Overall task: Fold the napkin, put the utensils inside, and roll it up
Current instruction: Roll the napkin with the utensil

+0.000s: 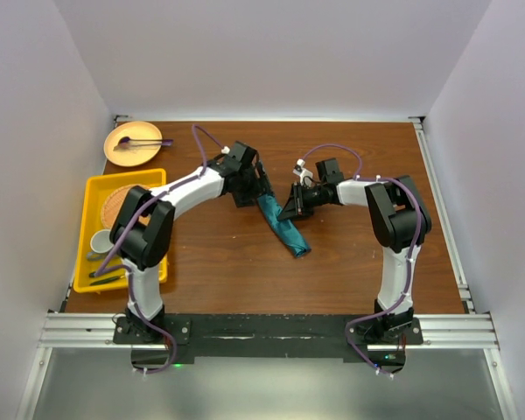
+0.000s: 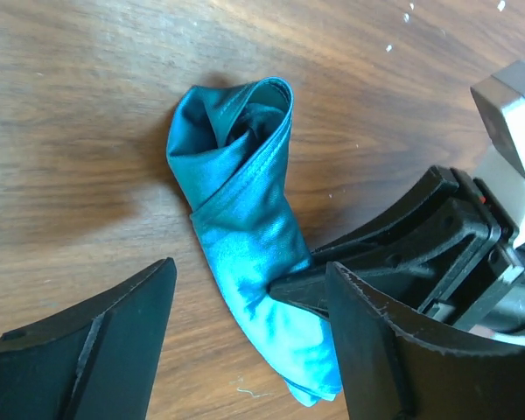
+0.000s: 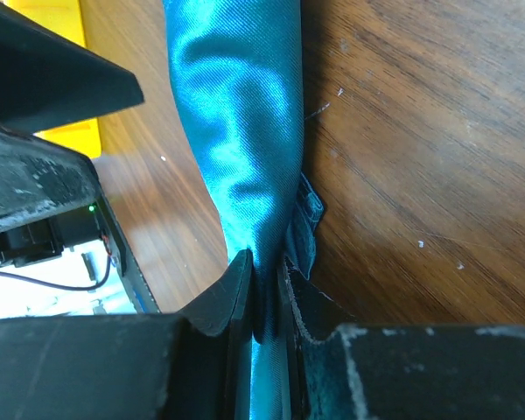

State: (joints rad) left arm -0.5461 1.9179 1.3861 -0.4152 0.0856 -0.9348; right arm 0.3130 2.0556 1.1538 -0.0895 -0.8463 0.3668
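Top view: rolled napkin (image 1: pixel 284 229) lies mid-table, right of yellow tray (image 1: pixel 87 229). L wrist: left gripper (image 2: pixel 249 293) fingers apart, hovering over the napkin. R wrist: right gripper (image 3: pixel 267 289) clamped on napkin, prob. keeping the roll shut.

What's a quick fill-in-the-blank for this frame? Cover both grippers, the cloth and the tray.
1. The right gripper is pinched shut on the ____.
2. The left gripper stands ____, gripping nothing.
3. The tray is ____ in colour.
4. The napkin is ____ up, not spread flat.

Missing words: napkin; open; yellow; rolled.
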